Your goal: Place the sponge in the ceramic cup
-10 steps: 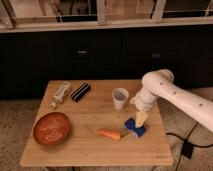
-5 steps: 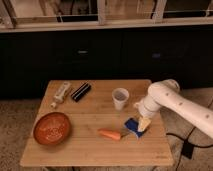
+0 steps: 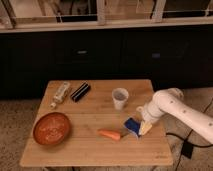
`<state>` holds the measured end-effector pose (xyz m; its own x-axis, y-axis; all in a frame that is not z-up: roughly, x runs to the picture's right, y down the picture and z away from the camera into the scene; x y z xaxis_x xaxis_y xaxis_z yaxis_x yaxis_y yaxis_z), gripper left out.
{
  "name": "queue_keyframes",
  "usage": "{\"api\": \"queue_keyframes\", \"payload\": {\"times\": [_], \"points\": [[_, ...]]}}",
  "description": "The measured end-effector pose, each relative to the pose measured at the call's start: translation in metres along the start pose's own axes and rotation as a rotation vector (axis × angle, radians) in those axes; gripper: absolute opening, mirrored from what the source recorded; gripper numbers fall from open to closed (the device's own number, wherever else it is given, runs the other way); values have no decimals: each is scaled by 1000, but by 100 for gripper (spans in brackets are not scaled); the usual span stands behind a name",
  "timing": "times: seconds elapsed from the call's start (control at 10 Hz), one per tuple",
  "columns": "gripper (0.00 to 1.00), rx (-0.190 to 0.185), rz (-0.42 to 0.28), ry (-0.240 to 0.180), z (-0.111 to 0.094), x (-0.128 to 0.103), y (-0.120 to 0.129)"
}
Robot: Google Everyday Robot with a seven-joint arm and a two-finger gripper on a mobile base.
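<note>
You have, on the table (image 3: 100, 150): bowl (image 3: 51, 128) front left; bottle (image 3: 61, 93) back left, slim box (image 3: 80, 91) just right of it; ceramic cup (image 3: 120, 98) right of centre, towards the back; carrot (image 3: 109, 134) front centre; sponge (image 3: 131, 125) just right of the carrot, before the cup; gripper (image 3: 144, 128) at the sponge's right side.

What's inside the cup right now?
The cup shows only its greyish inside, with nothing sticking out. Its bottom is hidden behind the near wall. The sponge is outside it, at the tool, beside the carrot.
</note>
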<state>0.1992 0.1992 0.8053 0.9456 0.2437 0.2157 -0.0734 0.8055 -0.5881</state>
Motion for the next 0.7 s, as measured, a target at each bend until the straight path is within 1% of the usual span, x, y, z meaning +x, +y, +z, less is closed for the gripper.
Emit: {"api": "queue_keyframes", "payload": {"times": [0.1,0.2,0.4,0.6,0.7], "points": [[78,2,53,-14,5,4,2],[78,1,78,-22,12,3,4],[78,-1,107,-22,20,0,8],[78,-2,131,-29,35,-15,12],[78,0,145,-31,43,-18,15]]}}
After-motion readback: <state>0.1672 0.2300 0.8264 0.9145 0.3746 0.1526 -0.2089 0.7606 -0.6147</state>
